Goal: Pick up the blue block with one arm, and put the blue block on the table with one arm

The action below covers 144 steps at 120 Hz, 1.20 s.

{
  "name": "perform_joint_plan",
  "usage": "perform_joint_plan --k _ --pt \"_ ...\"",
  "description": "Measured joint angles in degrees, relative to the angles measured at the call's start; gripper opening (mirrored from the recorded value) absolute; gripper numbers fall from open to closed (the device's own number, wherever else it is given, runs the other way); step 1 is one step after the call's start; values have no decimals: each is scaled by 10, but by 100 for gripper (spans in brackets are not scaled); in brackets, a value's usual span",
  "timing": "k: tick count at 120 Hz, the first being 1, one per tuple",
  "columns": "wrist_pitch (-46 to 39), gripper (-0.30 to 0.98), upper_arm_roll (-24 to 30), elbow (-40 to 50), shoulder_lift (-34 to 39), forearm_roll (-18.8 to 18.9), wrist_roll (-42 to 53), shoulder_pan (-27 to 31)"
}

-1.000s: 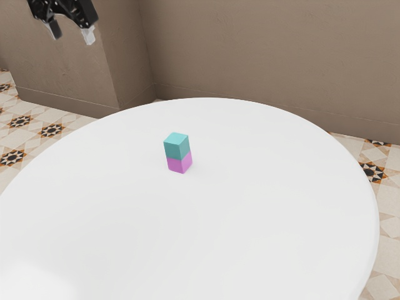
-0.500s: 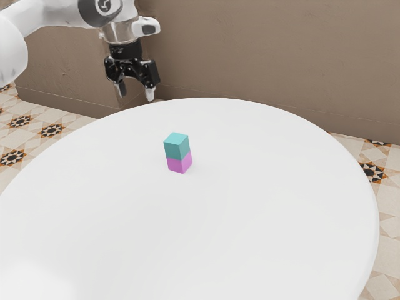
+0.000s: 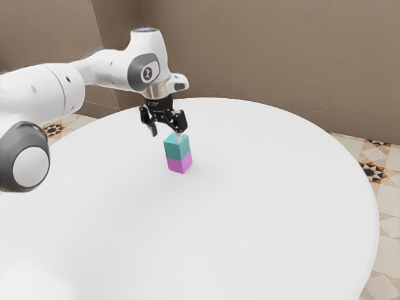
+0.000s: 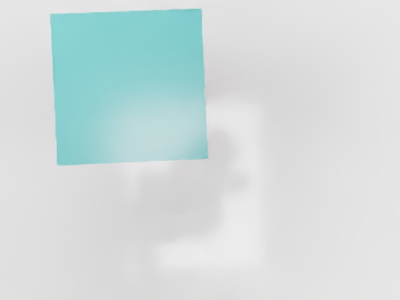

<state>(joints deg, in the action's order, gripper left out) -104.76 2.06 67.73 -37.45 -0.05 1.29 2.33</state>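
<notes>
One blue block [image 3: 177, 148] sits atop a pink block [image 3: 179, 164] on the white table [image 3: 269, 200] as my gripper [image 3: 165, 133], jaws wide and empty, hovers close by, the approach seemingly in hand, with centring over it due before I lower and close.

And there's the blue block [image 4: 119, 62], its square turquoise face turned to the camera, edges crisp, a pale haze spread over part of it! Beside it, a soft grey shadow [image 4: 181, 206] and a brighter patch [image 4: 240, 237] on the whitish table [image 4: 331, 187]
</notes>
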Motion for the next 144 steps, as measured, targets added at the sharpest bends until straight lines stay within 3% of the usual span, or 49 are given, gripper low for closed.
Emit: perform_joint_plan --k 19,58,131,144 --pt "-33 69 -9 -8 -15 3 9 -2" --pt "-21 69 9 -163 -132 20 28 7" --pt "-1 69 12 -219 -193 33 45 16" --pt "-1 63 13 -224 -198 35 47 16"
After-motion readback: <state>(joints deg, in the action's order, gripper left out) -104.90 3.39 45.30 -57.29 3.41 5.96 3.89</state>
